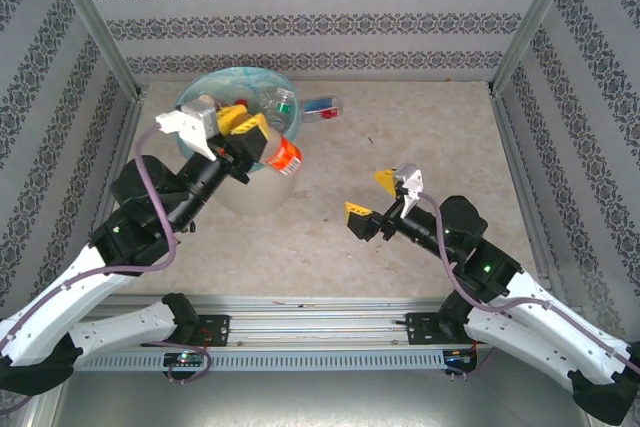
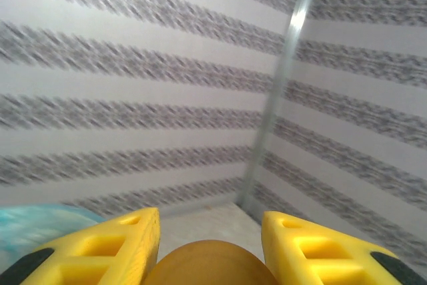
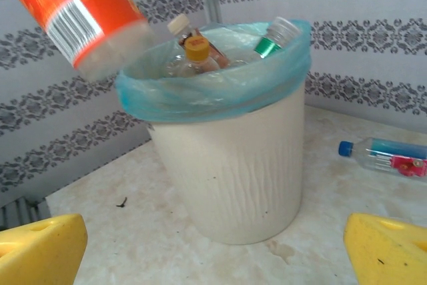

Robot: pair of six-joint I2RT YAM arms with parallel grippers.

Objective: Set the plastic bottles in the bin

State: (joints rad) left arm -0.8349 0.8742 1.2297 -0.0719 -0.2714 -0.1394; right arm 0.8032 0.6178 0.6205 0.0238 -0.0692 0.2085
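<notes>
My left gripper (image 1: 246, 134) is shut on an orange-labelled plastic bottle (image 1: 283, 155), held tilted above the near rim of the bin (image 1: 255, 195). In the left wrist view its rounded amber end (image 2: 207, 265) sits between the yellow fingers (image 2: 123, 245). The cream bin (image 3: 233, 165) with its turquoise liner holds several bottles (image 3: 197, 49). The held bottle (image 3: 73, 11) hangs over the bin's left rim in the right wrist view. Another bottle (image 1: 322, 107), blue-capped with a pink label, lies on the table right of the bin (image 3: 393, 156). My right gripper (image 1: 381, 195) stands open and holds nothing, right of the bin.
Patterned walls with metal corner posts (image 1: 95, 22) close in the table on three sides. The bin stands near the back left corner. A small dark speck (image 3: 122, 201) lies on the marbled tabletop (image 1: 420, 127).
</notes>
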